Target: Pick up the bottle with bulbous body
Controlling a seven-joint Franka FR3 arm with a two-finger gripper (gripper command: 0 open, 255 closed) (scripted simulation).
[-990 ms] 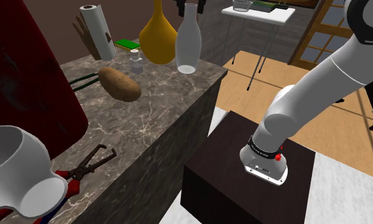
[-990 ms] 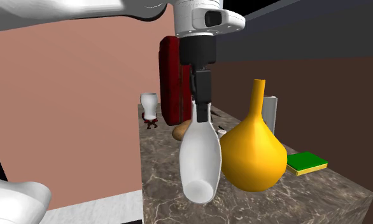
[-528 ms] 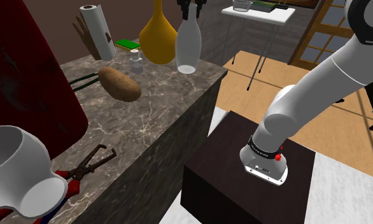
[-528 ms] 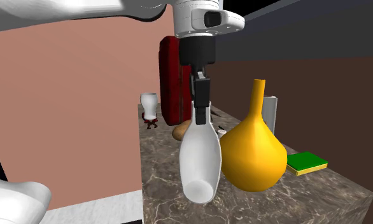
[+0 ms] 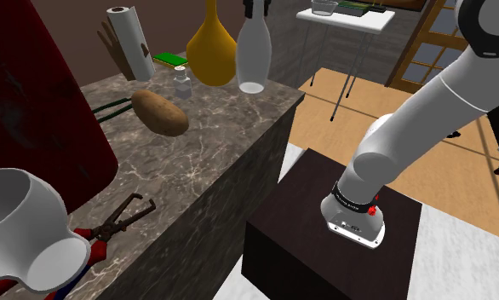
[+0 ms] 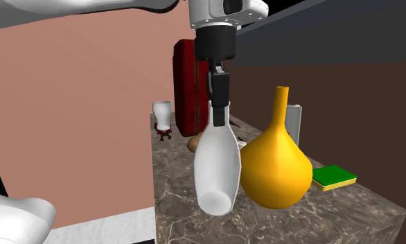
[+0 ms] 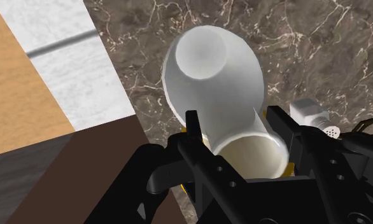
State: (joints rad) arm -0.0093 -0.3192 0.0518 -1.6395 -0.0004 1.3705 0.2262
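A white bottle (image 5: 253, 55) with a narrow neck and a wide rounded body hangs just above the dark marble counter (image 5: 231, 128) near its edge. My gripper (image 5: 255, 10) is shut on its neck from above. In the second exterior view the white bottle (image 6: 217, 170) tilts a little under the gripper (image 6: 218, 114). In the wrist view both fingers clasp the neck of the bottle (image 7: 211, 83) at the gripper (image 7: 235, 124). A yellow bottle (image 5: 210, 51) with a round belly and a long thin neck stands right beside it, yellow bottle (image 6: 276, 166).
On the counter lie a potato (image 5: 160, 112), a small shaker (image 5: 182, 83), a paper roll (image 5: 130, 43), a green sponge (image 5: 169, 60), pliers (image 5: 111, 226) and a white mug (image 5: 26, 230). A big red object (image 5: 35, 102) stands at the shoulder view's left. The stand (image 5: 341, 247) is below the counter's edge.
The white bottle has risen slightly off the counter with the gripper, which stays shut on its neck. The yellow bottle has not moved.
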